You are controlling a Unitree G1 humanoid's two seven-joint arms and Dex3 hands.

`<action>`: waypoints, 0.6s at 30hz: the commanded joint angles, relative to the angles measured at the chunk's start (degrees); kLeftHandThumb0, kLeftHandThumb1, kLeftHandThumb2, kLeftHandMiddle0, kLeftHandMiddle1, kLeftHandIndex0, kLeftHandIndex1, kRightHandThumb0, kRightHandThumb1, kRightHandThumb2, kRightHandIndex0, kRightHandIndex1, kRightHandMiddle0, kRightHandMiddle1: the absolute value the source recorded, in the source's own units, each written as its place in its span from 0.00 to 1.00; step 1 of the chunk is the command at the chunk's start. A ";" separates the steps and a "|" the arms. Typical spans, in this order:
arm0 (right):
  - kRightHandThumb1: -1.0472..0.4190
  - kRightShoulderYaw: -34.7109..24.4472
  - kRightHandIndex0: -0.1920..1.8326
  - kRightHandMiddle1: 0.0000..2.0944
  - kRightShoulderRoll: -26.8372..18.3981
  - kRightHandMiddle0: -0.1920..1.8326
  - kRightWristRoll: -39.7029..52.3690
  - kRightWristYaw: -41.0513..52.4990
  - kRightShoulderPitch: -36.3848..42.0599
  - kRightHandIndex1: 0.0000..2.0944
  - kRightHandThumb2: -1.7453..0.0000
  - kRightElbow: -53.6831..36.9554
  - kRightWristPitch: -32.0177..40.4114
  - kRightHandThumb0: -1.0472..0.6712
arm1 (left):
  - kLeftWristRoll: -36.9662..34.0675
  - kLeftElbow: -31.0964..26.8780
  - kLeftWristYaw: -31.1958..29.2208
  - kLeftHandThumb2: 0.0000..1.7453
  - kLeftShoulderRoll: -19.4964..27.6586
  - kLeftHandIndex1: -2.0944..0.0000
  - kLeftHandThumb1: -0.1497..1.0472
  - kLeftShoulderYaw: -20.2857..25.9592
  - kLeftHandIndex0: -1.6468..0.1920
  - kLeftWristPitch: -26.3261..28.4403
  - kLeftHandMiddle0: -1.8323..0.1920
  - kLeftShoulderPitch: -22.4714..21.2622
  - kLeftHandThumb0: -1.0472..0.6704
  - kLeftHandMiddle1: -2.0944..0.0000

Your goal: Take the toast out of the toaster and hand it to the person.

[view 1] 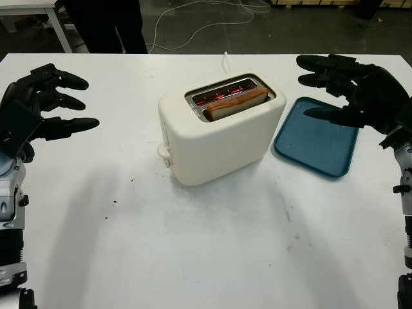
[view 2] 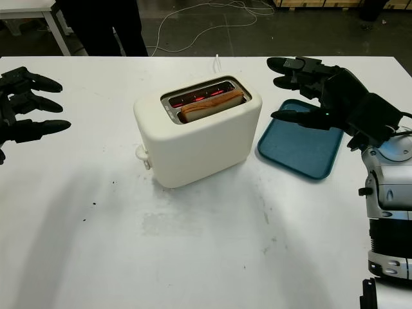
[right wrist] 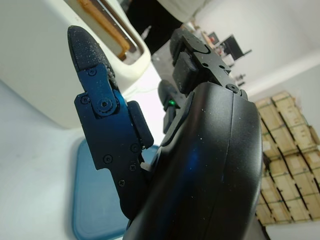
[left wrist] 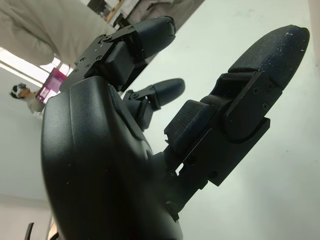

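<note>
I see brown toast (view 1: 236,103) in cream toaster (view 1: 219,138), teal plastic tray (view 1: 315,145) beside; left hand (view 1: 38,109), right hand (view 1: 351,90) open, fingers holding nothing.

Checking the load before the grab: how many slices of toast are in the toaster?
1: the toast sits in the near slot of the toaster; the far slot shows glowing elements, though its depths are hidden.

Toast (view 2: 212,105) sits in the toaster (view 2: 196,132) mid-worktop (view 2: 193,244). Right hand (view 2: 335,96) hovers open over the tray (view 2: 299,148); left hand (view 2: 22,106) open far left.
</note>
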 commanded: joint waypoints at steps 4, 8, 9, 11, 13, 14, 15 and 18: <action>0.16 -0.07 0.16 0.00 0.17 0.31 0.06 -0.03 -0.01 0.30 1.00 0.06 -0.42 0.22 | 0.38 -0.41 0.32 0.00 0.34 0.48 0.54 -0.08 0.63 -0.84 0.66 -0.50 0.00 0.43; 0.16 -0.08 0.16 0.00 0.19 0.31 0.08 -0.01 0.00 0.30 1.00 0.12 -0.47 0.22 | 0.31 -0.52 0.16 0.00 0.43 0.48 0.54 -0.09 0.63 -0.82 0.65 -0.56 0.00 0.44; 0.16 -0.06 0.16 0.00 0.15 0.31 -0.02 -0.10 0.03 0.30 1.00 0.05 -0.36 0.22 | 0.30 -0.58 0.12 0.00 0.44 0.48 0.54 -0.11 0.63 -0.83 0.65 -0.55 0.00 0.44; 0.16 -0.05 0.16 0.00 0.10 0.31 -0.05 0.03 0.01 0.30 1.00 0.23 -0.64 0.22 | 0.54 -0.74 0.16 0.00 0.48 0.48 0.55 -0.22 0.63 -1.05 0.65 -0.43 0.00 0.44; 0.16 -0.12 0.15 0.00 0.15 0.31 0.19 0.15 -0.04 0.30 1.00 0.32 -0.49 0.22 | 0.30 -0.93 0.10 0.00 0.32 0.48 0.55 -0.15 0.62 -1.13 0.65 -0.33 0.00 0.44; 0.16 -0.14 0.15 0.00 0.17 0.31 0.24 0.19 -0.05 0.30 1.00 0.35 -0.54 0.22 | 0.25 -1.00 0.03 0.00 0.29 0.48 0.55 -0.14 0.62 -1.29 0.65 -0.29 0.00 0.44; 0.16 -0.13 0.15 0.00 0.19 0.31 0.21 0.19 -0.06 0.30 1.00 0.42 -0.67 0.22 | 0.24 -1.12 -0.04 0.00 0.30 0.48 0.55 -0.17 0.62 -1.36 0.64 -0.22 0.00 0.44; 0.17 -0.02 0.16 0.00 0.18 0.31 -0.04 -0.02 -0.05 0.30 1.00 0.37 -0.55 0.22 | -0.12 -1.67 -0.21 0.00 0.17 0.49 0.54 -0.10 0.62 -0.99 0.65 -0.02 0.00 0.44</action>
